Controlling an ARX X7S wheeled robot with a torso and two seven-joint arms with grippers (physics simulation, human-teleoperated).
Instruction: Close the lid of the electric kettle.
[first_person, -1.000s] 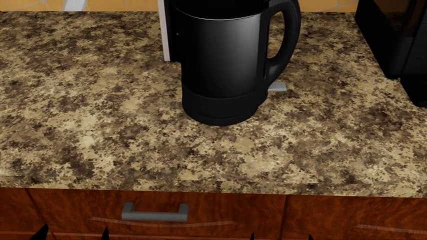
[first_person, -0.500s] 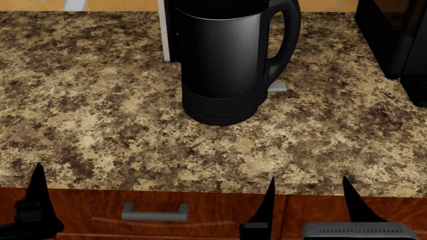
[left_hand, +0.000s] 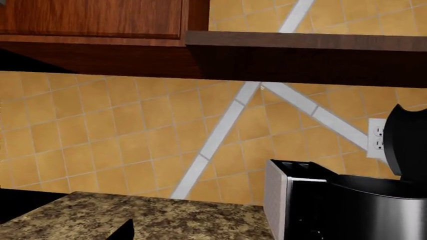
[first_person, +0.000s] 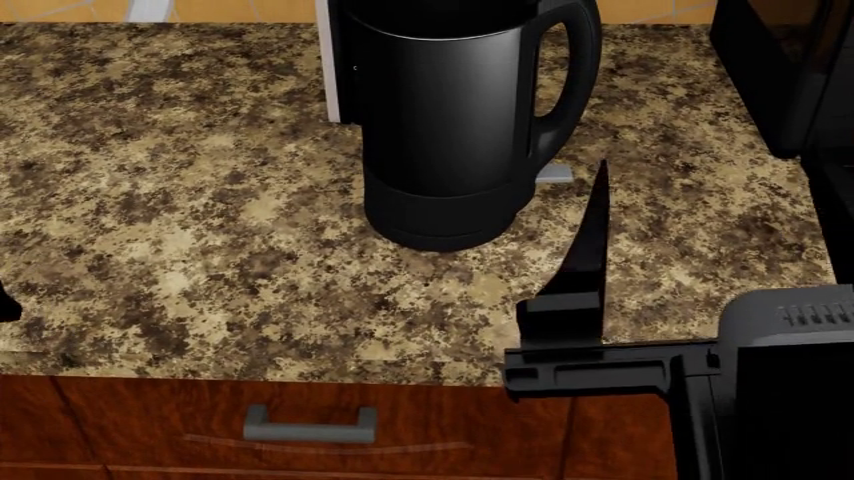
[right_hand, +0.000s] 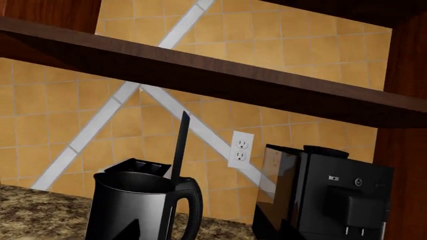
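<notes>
The right tool (first_person: 597, 250) shows only one black finger over the speckled brown granite tabletop (first_person: 200, 200), so I cannot tell its spread. Just ahead stands the tall glossy black electric kettle (first_person: 447, 120); its flat black oval lid (right_hand: 179, 146) stands upright and thin, and a sideways push could tip the kettle. Its contents are hidden. The left tool is barely seen.

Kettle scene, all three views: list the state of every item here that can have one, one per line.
lid: open, standing upright at the handle top.
electric kettle: upright on the countertop, mouth uncovered.
right gripper: raised over the counter's front edge, apart from the kettle; open or shut cannot be told.
left gripper: barely in view, state cannot be told.
drawer: shut.
toaster: slots empty.
</notes>
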